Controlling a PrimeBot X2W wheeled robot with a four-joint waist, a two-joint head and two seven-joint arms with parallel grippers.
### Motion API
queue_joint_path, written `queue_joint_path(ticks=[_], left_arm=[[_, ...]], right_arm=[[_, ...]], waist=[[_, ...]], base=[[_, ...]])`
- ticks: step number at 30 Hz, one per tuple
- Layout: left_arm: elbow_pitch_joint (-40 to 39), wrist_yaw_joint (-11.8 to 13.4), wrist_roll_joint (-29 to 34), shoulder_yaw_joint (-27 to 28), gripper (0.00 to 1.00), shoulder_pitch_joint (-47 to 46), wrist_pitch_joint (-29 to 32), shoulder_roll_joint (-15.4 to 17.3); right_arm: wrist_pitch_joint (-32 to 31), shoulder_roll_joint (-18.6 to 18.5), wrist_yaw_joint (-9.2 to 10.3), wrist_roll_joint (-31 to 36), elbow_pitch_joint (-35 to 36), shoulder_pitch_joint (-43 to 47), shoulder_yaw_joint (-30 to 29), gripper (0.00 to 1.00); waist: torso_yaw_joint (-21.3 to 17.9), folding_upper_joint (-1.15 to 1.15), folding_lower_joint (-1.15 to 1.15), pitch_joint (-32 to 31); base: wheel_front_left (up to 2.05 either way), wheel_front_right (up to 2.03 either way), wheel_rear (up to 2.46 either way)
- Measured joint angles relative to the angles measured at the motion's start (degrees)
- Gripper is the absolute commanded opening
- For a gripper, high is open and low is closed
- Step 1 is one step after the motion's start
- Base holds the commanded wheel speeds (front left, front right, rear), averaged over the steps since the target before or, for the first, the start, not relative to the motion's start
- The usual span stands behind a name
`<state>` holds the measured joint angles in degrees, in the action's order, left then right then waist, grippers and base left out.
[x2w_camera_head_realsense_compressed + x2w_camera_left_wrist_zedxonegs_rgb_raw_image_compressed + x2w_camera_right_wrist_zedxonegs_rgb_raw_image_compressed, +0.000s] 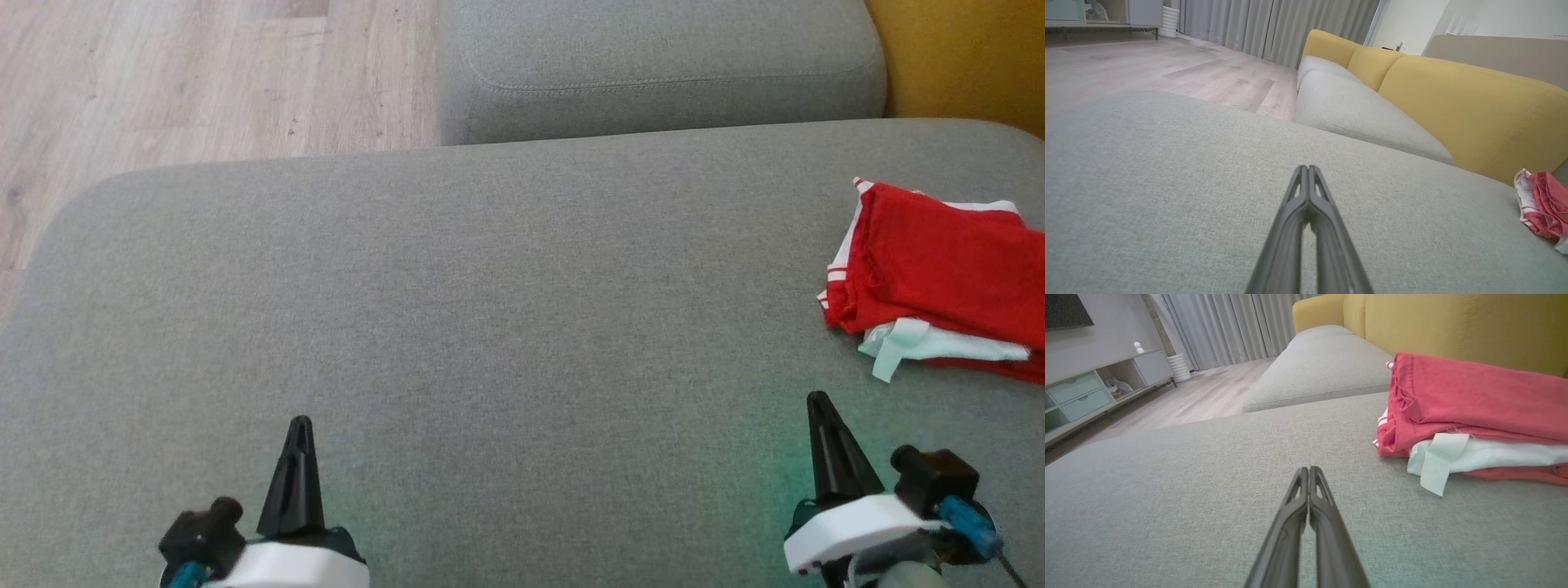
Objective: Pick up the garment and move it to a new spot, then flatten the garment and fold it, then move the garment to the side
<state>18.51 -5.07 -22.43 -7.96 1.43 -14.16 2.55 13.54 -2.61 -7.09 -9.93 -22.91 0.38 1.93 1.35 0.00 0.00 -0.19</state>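
A folded red and white garment (939, 269) lies flat at the far right of a grey sofa cushion (457, 310), near the yellow backrest (963, 57); its long axis runs left to right, its bunched end faces the cushion's middle, and the picture's right edge cuts off its other end; a white strip pokes out at its near corner; the cushion is bare to the garment's left, its rounded far left corner meeting wooden floor (163, 82); the left gripper (300, 425) and right gripper (816, 400) hover near the front, well apart, each with fingers pressed together, holding nothing.

Left gripper (299, 425), right gripper (817, 402), 2 black tapered fingers (294, 490) each, white wrist housings (286, 567), blue connectors (967, 523)
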Motion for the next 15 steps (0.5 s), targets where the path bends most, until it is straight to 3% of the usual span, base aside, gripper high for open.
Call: queue_joint_path(ticks=[15], left_arm=[[-0.2, 0.0, -8.0, 1.0, 0.00, -0.3, 2.4, 0.0]], right_arm=[[-2.3, 0.0, 0.00, -9.3, 0.7, -0.4, -0.9, 0.00]], waist=[[-0.2, 0.00, 0.00, 0.0]], base=[[0.00, 0.00, 0.00]])
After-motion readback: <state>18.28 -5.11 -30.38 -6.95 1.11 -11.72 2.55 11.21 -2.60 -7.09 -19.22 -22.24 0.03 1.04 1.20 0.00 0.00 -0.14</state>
